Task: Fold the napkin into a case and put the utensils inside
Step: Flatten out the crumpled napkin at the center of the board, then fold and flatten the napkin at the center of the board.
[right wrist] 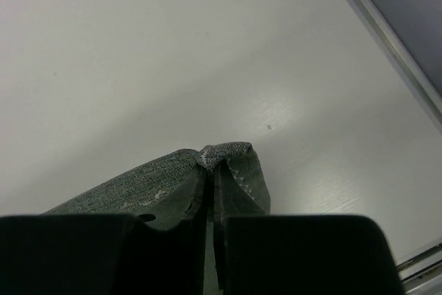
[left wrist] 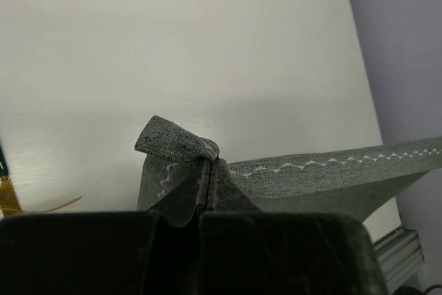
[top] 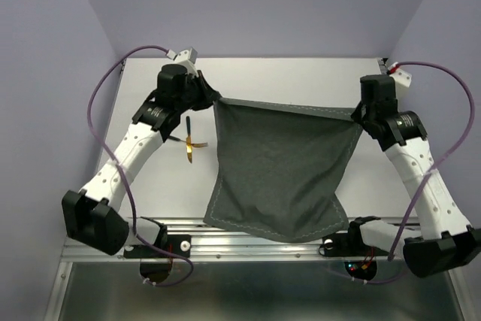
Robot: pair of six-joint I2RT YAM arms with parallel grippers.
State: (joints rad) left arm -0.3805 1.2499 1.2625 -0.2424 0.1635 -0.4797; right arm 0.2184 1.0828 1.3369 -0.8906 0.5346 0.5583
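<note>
The dark grey-green napkin hangs stretched between my two grippers, its lower edge draping over the table's near edge. My left gripper is shut on the napkin's upper left corner; the stitched hem runs off to the right. My right gripper is shut on the upper right corner. A gold-coloured utensil lies on the table left of the napkin, under the left arm. In the left wrist view my left gripper has its jaws pressed together on cloth. So does my right gripper in the right wrist view.
The white table extends behind the napkin to the purple back wall. An aluminium rail runs along the near edge by the arm bases. Purple cables loop beside each arm.
</note>
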